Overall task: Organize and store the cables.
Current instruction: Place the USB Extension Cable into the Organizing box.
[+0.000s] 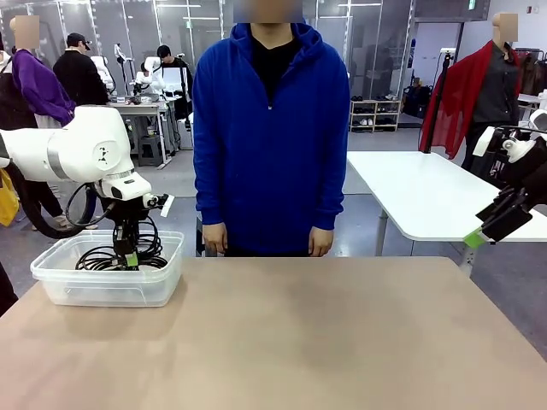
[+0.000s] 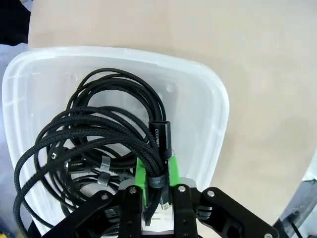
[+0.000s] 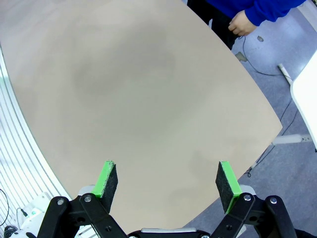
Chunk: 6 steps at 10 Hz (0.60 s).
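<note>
Cables (image 2: 99, 144) are all piled up as black coils inside the clear plastic bin (image 1: 107, 286) at the left end of the tan table (image 1: 299, 342). The left gripper (image 2: 157, 173) is down in the bin with its green pads (image 2: 142, 174) on either side of one cord just below its slim connector (image 2: 161, 136), so it's pinching that cable. The right gripper (image 3: 168, 181) hangs off to the side above bare tabletop, fingers spread wide, nothing between them. The person (image 1: 269, 128) in a blue hoodie stands at the far edge, hands down.
</note>
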Tool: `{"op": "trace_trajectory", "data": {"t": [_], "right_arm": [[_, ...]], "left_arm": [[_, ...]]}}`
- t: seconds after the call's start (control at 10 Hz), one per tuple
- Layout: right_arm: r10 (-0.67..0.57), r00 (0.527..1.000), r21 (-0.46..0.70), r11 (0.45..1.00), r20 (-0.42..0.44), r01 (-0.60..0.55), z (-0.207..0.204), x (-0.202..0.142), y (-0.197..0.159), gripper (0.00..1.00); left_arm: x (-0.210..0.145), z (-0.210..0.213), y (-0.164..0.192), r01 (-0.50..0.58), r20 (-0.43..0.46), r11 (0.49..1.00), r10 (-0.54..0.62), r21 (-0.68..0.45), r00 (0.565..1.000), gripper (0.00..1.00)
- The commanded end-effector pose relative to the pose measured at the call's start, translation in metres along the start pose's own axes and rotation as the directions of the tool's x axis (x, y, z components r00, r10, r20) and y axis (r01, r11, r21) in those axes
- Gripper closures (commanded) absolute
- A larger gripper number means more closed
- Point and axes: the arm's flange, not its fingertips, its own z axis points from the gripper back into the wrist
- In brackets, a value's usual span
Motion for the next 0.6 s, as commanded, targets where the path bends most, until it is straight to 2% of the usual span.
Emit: {"op": "trace_trajectory", "data": {"t": [0.0,0.1,0.2,0.3,0.4,0.5], "right_arm": [[-0.009,1.000,0.003,1.000,0.010,0.009,-0.0017,0.0015,-0.0002,0.00],[-0.009,1.000,0.003,1.000,0.010,0.009,-0.0017,0.0015,-0.0002,0.00],[-0.009,1.000,0.003,1.000,0.010,0.009,-0.0017,0.0015,-0.0002,0.00],[-0.009,1.000,0.003,1.000,0.010,0.009,-0.0017,0.0015,-0.0002,0.00],[-0.009,1.000,0.003,1.000,0.010,0.009,-0.0017,0.0015,-0.0002,0.00],[-0.009,1.000,0.003,1.000,0.010,0.009,-0.0017,0.0015,-0.0002,0.00]], "left_arm": [[-0.0004,0.0011,0.0043,-0.017,0.033,1.000,0.017,0.006,0.999,0.62],[-0.0012,0.0028,0.0032,-0.018,0.038,1.000,0.018,0.012,0.999,0.48],[-0.0029,0.0037,0.0019,-0.016,0.033,1.000,0.016,0.010,0.999,0.43],[-0.0025,0.0059,-0.0018,0.002,0.055,1.000,-0.002,0.005,0.998,0.31],[-0.0028,0.0084,-0.0041,0.004,0.057,1.000,-0.005,0.011,0.998,0.27],[-0.0046,0.0095,-0.0048,-0.001,0.060,1.000,0.000,0.012,0.998,0.14]]}}
